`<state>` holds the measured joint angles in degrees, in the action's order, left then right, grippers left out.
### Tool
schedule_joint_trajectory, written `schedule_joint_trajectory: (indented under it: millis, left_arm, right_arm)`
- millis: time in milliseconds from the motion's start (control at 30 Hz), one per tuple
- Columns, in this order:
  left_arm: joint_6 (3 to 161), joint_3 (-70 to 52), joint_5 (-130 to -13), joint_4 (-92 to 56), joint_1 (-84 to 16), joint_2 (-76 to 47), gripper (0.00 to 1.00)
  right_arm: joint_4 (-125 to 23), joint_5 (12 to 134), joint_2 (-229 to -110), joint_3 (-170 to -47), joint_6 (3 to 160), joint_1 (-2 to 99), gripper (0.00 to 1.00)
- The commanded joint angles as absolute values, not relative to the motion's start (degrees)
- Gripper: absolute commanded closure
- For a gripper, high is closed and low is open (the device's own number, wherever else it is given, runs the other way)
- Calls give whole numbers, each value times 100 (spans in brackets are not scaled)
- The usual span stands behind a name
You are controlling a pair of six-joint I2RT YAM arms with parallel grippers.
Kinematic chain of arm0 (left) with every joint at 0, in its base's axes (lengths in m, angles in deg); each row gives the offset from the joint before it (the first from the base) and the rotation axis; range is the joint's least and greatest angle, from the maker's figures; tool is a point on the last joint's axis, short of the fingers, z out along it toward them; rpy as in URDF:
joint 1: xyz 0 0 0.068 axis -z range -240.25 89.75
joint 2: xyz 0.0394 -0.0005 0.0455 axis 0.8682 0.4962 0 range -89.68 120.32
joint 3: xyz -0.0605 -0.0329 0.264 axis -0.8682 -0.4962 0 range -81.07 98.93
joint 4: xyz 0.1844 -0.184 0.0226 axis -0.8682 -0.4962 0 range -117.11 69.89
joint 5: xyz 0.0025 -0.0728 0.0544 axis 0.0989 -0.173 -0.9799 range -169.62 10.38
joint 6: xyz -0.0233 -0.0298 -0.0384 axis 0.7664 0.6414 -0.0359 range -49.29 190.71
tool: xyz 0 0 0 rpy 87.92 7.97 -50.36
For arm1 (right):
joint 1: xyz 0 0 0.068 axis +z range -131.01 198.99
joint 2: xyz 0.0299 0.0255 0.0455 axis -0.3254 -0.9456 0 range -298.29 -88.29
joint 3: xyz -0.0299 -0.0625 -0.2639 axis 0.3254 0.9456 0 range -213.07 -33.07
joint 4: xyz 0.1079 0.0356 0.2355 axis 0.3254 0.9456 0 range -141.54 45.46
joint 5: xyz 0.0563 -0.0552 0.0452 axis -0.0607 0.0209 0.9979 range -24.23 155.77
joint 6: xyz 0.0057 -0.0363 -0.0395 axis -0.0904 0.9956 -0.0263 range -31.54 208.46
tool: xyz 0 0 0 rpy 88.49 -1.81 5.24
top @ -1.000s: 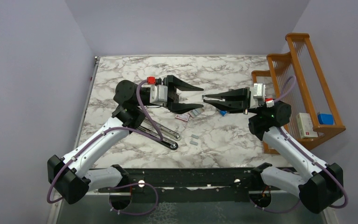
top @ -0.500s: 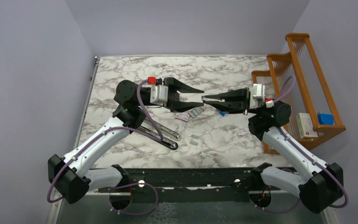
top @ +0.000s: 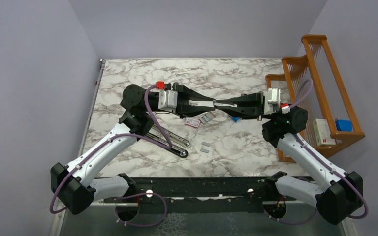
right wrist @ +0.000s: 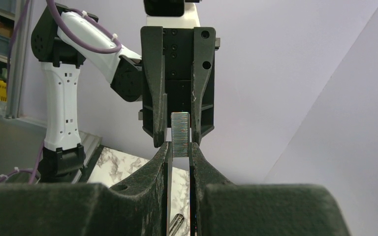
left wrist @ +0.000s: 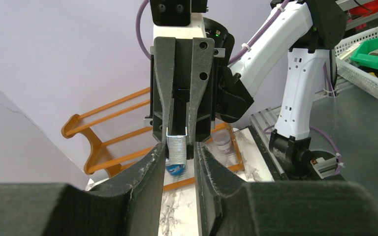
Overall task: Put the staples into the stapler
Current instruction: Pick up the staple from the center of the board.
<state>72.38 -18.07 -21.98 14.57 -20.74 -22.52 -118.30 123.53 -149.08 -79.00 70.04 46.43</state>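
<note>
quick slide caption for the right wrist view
The right gripper pinches a staple strip whose far end sits between the open jaws of the facing left gripper.

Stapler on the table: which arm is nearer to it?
Left. The left arm passes right by the stapler, the left gripper raised beyond it. The right gripper, holding a staple strip, is off to the stapler's right.

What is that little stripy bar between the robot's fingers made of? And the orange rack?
That bar is a strip of staples. It looks like metal: silvery-grey, slightly shiny, with fine ridges where many thin wires sit side by side. The rack looks like varnished wood, orange-brown and smooth, though it might be plastic.
</note>
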Motion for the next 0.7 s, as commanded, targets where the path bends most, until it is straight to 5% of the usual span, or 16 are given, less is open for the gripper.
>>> schedule_joint_trajectory:
  millis: [0,667]
  left_arm:
    - [7215,-1706,-2021,1645,-2035,-2278,70]
    - [7182,-1702,-2082,1641,-2035,-2337,69]
  right_arm:
    - [-11962,12429,-14946,-8082,6973,4702,83]
    - [-11922,12448,-14967,-8027,7017,4738,83]
